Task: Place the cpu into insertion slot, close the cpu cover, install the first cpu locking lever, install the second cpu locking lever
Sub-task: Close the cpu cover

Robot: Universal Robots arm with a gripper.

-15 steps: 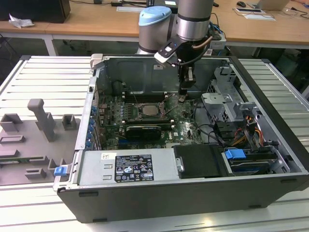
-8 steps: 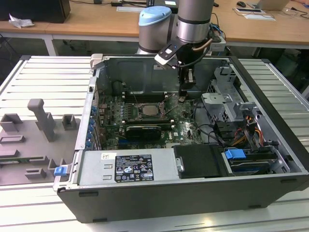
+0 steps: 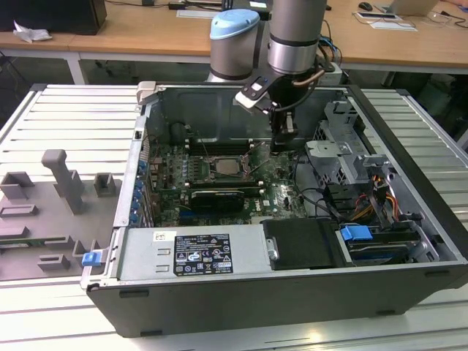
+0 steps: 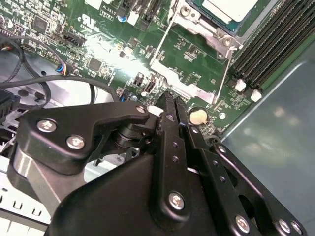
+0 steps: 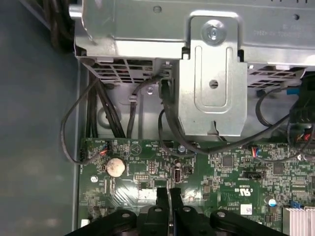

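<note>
Just beside the insertion slot [image 3: 241,176], where the cpu [image 4: 227,7] is already sitting, the gripper [image 4: 174,102] is hovering with fingers [image 4: 169,124] nearly closed, most likely on something thin, seemingly working the closing steps, which are calling for fine aim at a thin locking lever [image 4: 227,69].

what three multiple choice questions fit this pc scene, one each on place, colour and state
1. The gripper hangs where from the insertion slot? A the exterior view's right B the exterior view's left C outside the case
2. The motherboard is: A blue B green C red
3. The cpu is: A in the gripper B in the insertion slot C on the desk
Key: 1 A, over the motherboard beside the slot; 2 B, green in both wrist views; 3 B, silver top sits in the slot.
</note>
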